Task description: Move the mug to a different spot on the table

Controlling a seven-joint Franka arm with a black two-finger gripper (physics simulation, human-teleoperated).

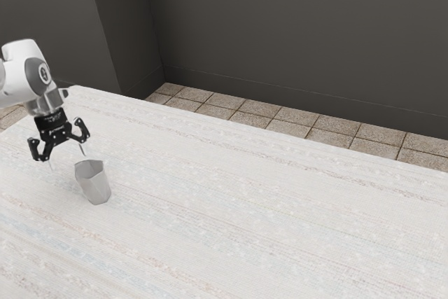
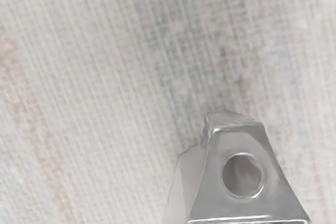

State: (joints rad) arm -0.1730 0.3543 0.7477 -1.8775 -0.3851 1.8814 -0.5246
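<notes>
A pale grey, faceted mug (image 1: pixel 92 181) stands upright on the whitish wood-grain table (image 1: pixel 245 208), near the exterior view's left side. My gripper (image 1: pixel 66 157) hangs just above and slightly to the left of the mug's rim, its fingers spread open with nothing between them. In the wrist view bare tabletop lies under my hand, and my grey gripper finger with a round hole (image 2: pixel 242 174) faces the camera.
The table's far edge (image 1: pixel 231 120) runs diagonally, with brown floor tiles (image 1: pixel 336 127) and dark walls (image 1: pixel 294 26) beyond it. Bare tabletop stretches to the exterior view's right and toward the front.
</notes>
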